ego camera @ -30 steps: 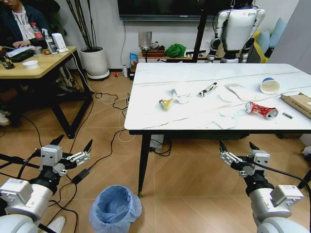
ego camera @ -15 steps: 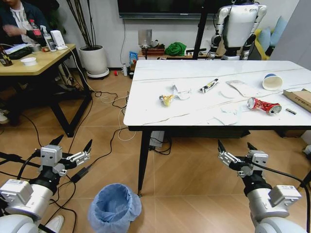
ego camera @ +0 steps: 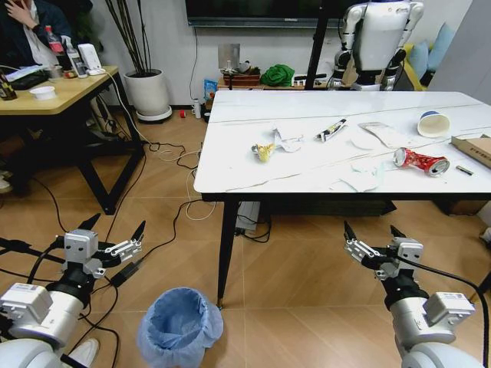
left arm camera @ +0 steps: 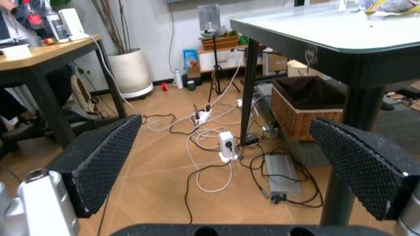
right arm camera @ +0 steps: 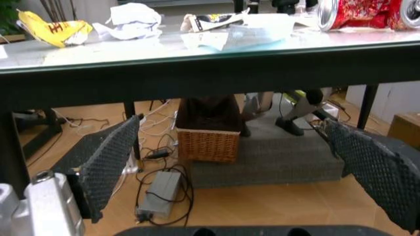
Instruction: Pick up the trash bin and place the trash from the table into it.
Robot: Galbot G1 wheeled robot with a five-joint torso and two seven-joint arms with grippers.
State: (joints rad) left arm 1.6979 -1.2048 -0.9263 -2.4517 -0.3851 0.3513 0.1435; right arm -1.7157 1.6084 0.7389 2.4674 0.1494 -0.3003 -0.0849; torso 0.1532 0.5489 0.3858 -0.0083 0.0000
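Left gripper [ego camera: 113, 232], jaws wide in the lower left, should descend onto the rim of the trash bin [ego camera: 180, 326] at bottom centre, while the right gripper [ego camera: 374, 236] waits open.

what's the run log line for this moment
left claw open, low, left of trash bin | right claw open, below table edge | trash on table | bin on floor

No legible text; print on red can [right arm camera: 359, 14] and yellow wrapper [right arm camera: 51, 28] unreadable.
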